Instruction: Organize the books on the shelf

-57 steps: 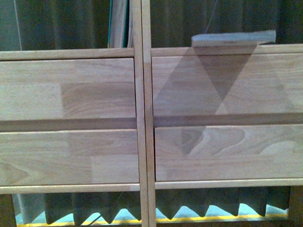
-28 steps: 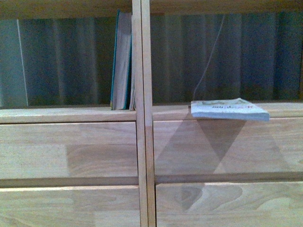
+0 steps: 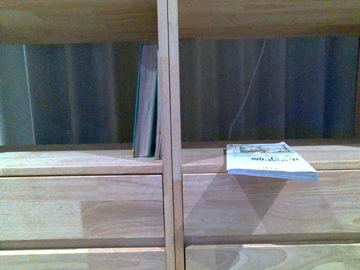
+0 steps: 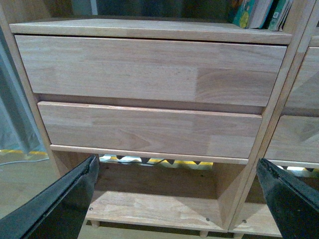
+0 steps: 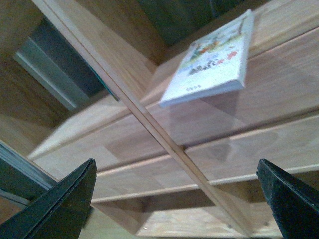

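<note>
A thin cream-white paperback (image 3: 269,161) with red and black lettering lies flat on the right column's shelf board, its front edge hanging over the drawer front. It shows in the right wrist view too (image 5: 212,62). Teal-green books (image 3: 145,101) stand upright in the left column against the central upright (image 3: 168,135); their lower ends show in the left wrist view (image 4: 256,12). The light wood shelf (image 3: 84,208) fills the front view. My left gripper (image 4: 177,199) is open, low before the left drawers. My right gripper (image 5: 177,199) is open, below the paperback. Neither gripper shows in the front view.
Two plank drawer fronts (image 4: 149,99) stack in the left column above an open bottom bay (image 4: 154,209). A dark curtain (image 3: 73,93) hangs behind the shelf. A thin pale cord (image 3: 247,90) hangs behind the right column.
The front view has risen: the shelf board and books sit lower in the picture, the top board has come into view, and the paperback's cover now shows from above.
</note>
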Robot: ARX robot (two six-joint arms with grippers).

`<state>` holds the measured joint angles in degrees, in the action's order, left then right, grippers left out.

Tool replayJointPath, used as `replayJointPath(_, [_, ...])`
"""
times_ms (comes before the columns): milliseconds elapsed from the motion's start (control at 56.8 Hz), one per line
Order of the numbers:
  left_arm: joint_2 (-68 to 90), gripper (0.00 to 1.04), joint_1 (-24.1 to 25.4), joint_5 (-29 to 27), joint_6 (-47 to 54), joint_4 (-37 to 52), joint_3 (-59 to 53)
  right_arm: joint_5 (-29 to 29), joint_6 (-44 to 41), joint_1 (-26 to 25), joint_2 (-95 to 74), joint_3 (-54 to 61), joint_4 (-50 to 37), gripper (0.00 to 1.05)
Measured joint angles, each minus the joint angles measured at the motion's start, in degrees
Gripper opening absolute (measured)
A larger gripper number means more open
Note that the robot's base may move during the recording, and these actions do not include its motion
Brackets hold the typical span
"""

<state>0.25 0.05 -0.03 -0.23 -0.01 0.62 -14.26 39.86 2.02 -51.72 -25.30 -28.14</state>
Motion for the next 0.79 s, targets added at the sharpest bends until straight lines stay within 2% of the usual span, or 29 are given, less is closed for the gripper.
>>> replayJointPath(106, [0.0, 0.98, 0.0, 0.0, 0.0, 0.0, 0.0, 1.46, 8.02, 1.49, -14.51, -5.4, -6.88, 0.98])
replayJointPath(264, [0.0, 0.98, 0.0, 0.02, 0.0, 0.0, 0.0, 2.56, 18.69, 1.33, -29.0, -10.97, -10.54, 0.98])
replayJointPath(581, [0.0, 0.98, 0.0, 0.0, 0.0, 0.0, 0.0, 5.62, 30.03, 3.56, -40.22, -19.65, -12.35, 0.98])
replayJointPath(792, [0.0, 0.98, 0.0, 0.02, 0.0, 0.0, 0.0, 11.82, 35.17, 5.66, -46.42, -28.04, -10.78, 0.98])
